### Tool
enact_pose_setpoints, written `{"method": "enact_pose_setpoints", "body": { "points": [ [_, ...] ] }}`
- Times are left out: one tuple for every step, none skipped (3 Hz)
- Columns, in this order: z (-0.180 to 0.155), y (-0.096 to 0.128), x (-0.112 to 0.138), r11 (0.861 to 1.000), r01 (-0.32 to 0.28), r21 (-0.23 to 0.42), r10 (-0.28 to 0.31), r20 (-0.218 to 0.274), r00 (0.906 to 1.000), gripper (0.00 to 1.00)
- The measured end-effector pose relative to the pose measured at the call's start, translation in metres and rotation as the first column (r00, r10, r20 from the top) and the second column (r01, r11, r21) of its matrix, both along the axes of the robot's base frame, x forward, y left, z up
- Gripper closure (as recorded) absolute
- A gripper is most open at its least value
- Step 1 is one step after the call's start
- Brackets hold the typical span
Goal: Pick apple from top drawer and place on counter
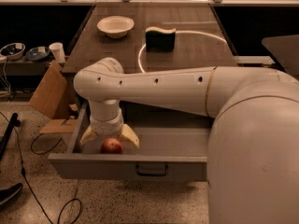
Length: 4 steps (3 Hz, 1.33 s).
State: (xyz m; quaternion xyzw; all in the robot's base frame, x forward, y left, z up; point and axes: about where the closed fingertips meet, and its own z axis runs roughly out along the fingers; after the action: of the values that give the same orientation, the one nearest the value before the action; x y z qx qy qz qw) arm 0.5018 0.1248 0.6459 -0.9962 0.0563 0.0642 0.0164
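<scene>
The top drawer (177, 146) is pulled open below the counter (187, 55). The apple (112, 146), red-orange, lies on the drawer floor near its front left corner. My gripper (110, 138) hangs down into the drawer from the white arm, open, with one pale finger on each side of the apple. The fingers (129, 137) stand around the fruit, and I cannot tell whether they touch it. The drawer's dark handle (152, 171) shows on the grey front.
On the counter stand a white bowl (115, 25) and a dark sponge-like block (160, 38). A cardboard box (49, 90) leans left of the cabinet. A shelf at far left holds bowls (13, 50) and a white cup (57, 52). Cables lie on the floor (37, 146).
</scene>
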Motion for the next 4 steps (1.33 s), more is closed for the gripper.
{"method": "enact_pose_setpoints", "body": {
  "points": [
    [-0.013, 0.004, -0.002, 0.999, -0.038, 0.014, 0.038, 0.004, 0.9993, 0.0],
    [-0.022, 0.005, -0.001, 0.998, -0.064, 0.023, 0.063, 0.007, 0.998, 0.0],
    [-0.029, 0.007, 0.001, 0.996, -0.089, 0.026, 0.089, 0.008, 0.996, 0.0],
    [-0.031, 0.007, 0.004, 0.994, -0.1, 0.045, 0.1, 0.014, 0.9949, 0.19]
  ]
}}
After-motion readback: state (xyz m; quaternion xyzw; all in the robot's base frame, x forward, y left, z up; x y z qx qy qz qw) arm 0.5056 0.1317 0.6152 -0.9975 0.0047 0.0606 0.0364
